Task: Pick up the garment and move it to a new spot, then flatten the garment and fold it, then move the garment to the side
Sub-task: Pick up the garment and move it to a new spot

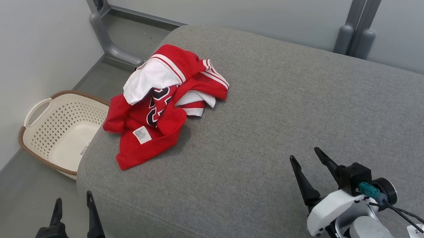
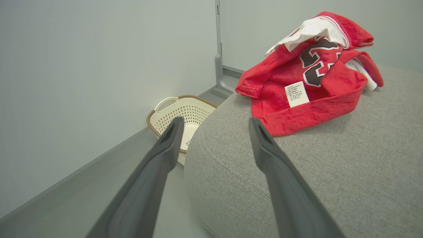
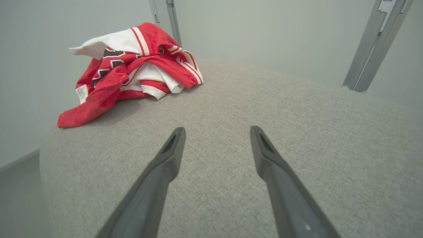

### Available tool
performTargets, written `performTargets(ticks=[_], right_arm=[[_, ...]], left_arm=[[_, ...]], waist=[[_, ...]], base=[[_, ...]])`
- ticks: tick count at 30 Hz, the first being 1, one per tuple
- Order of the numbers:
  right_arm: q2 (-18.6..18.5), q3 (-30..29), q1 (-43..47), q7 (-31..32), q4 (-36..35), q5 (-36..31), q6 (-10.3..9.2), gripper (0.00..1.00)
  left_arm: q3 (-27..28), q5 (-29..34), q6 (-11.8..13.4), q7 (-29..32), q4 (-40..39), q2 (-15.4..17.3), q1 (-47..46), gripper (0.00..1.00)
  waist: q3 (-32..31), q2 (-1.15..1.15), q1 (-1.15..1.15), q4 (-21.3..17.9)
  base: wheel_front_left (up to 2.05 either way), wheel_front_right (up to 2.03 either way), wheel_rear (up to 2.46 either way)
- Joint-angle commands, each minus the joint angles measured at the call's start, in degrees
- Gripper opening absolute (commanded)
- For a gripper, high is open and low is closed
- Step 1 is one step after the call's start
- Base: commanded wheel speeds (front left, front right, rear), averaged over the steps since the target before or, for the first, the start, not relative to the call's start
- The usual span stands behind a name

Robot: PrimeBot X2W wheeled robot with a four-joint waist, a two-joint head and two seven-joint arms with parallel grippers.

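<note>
A crumpled red and white garment (image 1: 166, 99) with black numerals and a white care label lies near the far left corner of the grey cushion (image 1: 290, 113). It also appears upper right in the left wrist view (image 2: 310, 76) and upper left in the right wrist view (image 3: 132, 66). My left gripper (image 1: 74, 203) is open at the lower left, off the cushion's left edge, well short of the garment (image 2: 214, 124). At the lower right my right gripper (image 1: 306, 157) hovers open over bare cushion, nothing between its fingers (image 3: 216, 132).
A cream perforated laundry basket (image 1: 63, 129) with a brown rim stands on the floor left of the cushion, also seen in the left wrist view (image 2: 180, 112). Grey walls close in behind and to the left. Grey metal posts (image 1: 358, 23) rise behind the cushion.
</note>
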Motion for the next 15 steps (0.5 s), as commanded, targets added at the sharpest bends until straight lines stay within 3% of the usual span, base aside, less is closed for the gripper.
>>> performTargets(ticks=[1, 11, 15], right_arm=[[-0.34, 0.12, -0.63, -0.16, 0.26, 0.33, -0.02, 1.0], [-0.32, -1.92, 1.64, -0.16, -0.65, 0.37, -0.02, 1.0], [-0.99, -1.19, 0.54, -0.16, -2.14, -0.4, -0.02, 1.0]], left_arm=[[0.19, -0.33, 0.26, -0.05, -0.31, -0.09, 0.9, 1.0], [-1.66, -2.22, -2.42, -0.05, 3.27, -0.13, -1.96, 1.0], [-1.59, -4.8, -3.23, -0.06, 5.33, -0.1, -4.85, 1.0]], waist=[[0.89, 0.0, 0.0, 0.82], [1.3, 0.0, 0.0, 0.41], [3.89, 0.0, 0.0, -2.09]], base=[[0.0, 0.0, 0.0], [0.0, 0.0, 0.0], [0.0, 0.0, 0.0]])
